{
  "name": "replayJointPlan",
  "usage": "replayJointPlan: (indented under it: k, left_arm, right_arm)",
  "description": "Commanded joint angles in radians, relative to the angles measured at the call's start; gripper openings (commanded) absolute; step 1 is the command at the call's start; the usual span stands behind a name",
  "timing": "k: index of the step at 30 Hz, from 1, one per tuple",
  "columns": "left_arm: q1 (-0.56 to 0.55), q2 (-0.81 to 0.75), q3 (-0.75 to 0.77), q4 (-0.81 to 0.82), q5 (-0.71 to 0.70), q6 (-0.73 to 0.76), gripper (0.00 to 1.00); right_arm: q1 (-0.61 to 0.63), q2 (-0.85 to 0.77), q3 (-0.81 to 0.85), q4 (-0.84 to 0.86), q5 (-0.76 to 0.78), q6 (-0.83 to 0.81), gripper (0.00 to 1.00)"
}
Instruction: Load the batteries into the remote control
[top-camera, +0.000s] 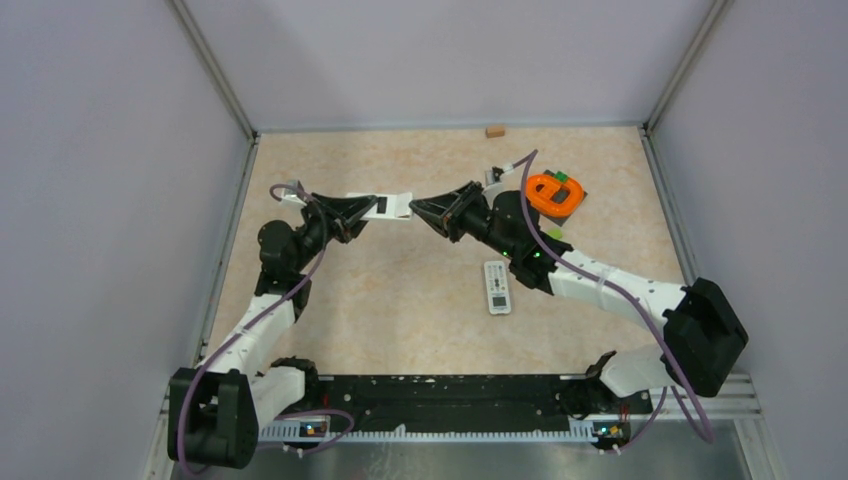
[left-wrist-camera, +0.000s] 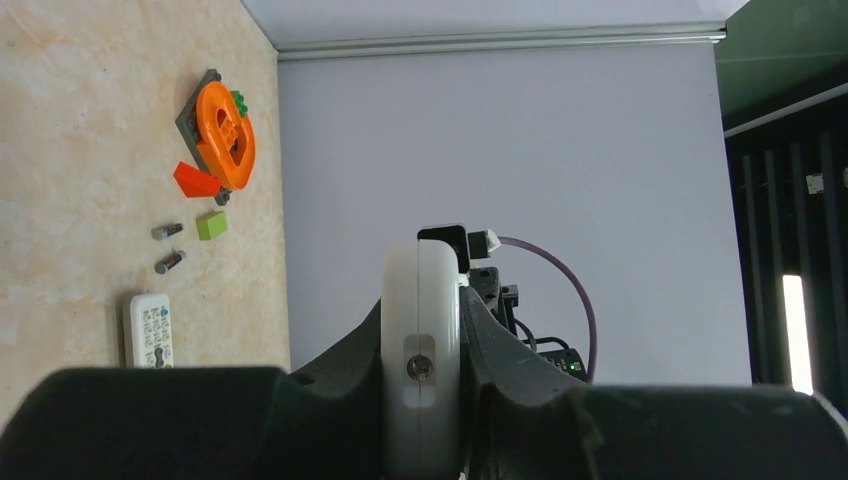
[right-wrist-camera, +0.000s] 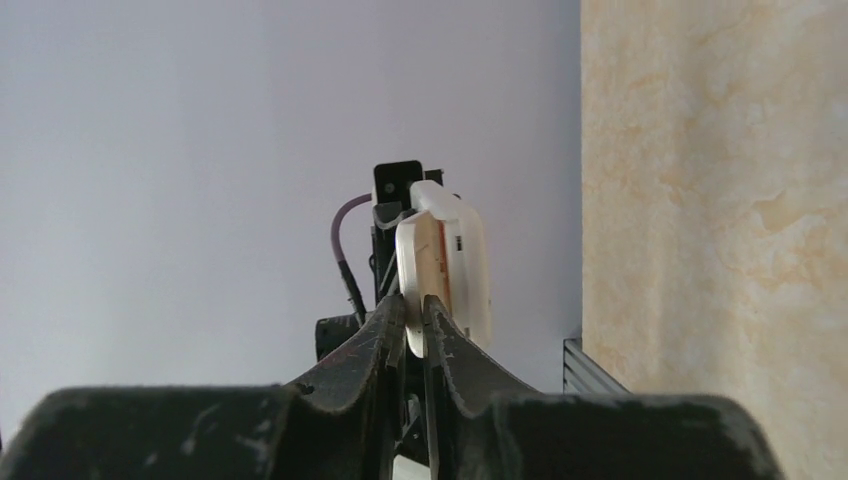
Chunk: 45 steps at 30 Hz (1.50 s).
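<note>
Slippage is your main worry: the left gripper (left-wrist-camera: 422, 312) clamps the white remote (left-wrist-camera: 420, 268) edge-on in mid-air. The right gripper (right-wrist-camera: 410, 305) sits with jaws nearly together at its far end, and it pinches that end. Twist or pull there and the remote may pivot loose. The batteries (left-wrist-camera: 168, 232) lie on the table (left-wrist-camera: 80, 120) beside a green block (left-wrist-camera: 211, 225), well apart from both grippers.

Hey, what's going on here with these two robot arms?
Both arms hold a white remote up off the table between them. The left gripper is clamped on one end, and the right gripper is pinched nearly shut on the other end. Two batteries lie loose on the table near a second remote, so those are not yet loaded.
</note>
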<state>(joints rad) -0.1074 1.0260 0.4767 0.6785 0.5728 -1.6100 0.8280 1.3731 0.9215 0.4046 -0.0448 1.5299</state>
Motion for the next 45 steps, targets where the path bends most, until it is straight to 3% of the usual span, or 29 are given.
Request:
replayJointPlan:
  k: [1, 12, 21, 24, 28, 38, 45]
  left_arm:
    - [-0.006, -0.014, 0.013, 0.109, 0.02, -0.015, 0.0]
    - [-0.006, -0.014, 0.018, 0.074, 0.012, 0.02, 0.0]
    - [-0.006, -0.017, 0.021, 0.043, 0.019, 0.041, 0.0]
    - [-0.006, -0.021, 0.023, 0.036, 0.025, 0.047, 0.0]
    - [-0.007, -0.024, 0.03, 0.034, 0.037, 0.051, 0.0]
    - [-0.006, -0.028, 0.053, 0.054, 0.071, 0.031, 0.0]
    - [-0.011, -0.029, 0.071, 0.08, 0.098, 0.027, 0.0]
  right_arm:
    - [0.002, -0.02, -0.001, -0.117, 0.009, -0.026, 0.14]
    - [-0.002, -0.095, 0.007, -0.189, 0.086, -0.083, 0.35]
    - [-0.008, -0.081, 0.035, -0.149, 0.056, -0.164, 0.59]
    - [-0.009, -0.065, 0.05, -0.148, 0.048, -0.195, 0.61]
    - [-0.009, -0.036, 0.063, -0.15, 0.012, -0.214, 0.59]
    - [-0.005, 0.035, 0.078, -0.118, -0.052, -0.242, 0.25]
    - [0.015, 0.083, 0.101, -0.097, -0.064, -0.265, 0.18]
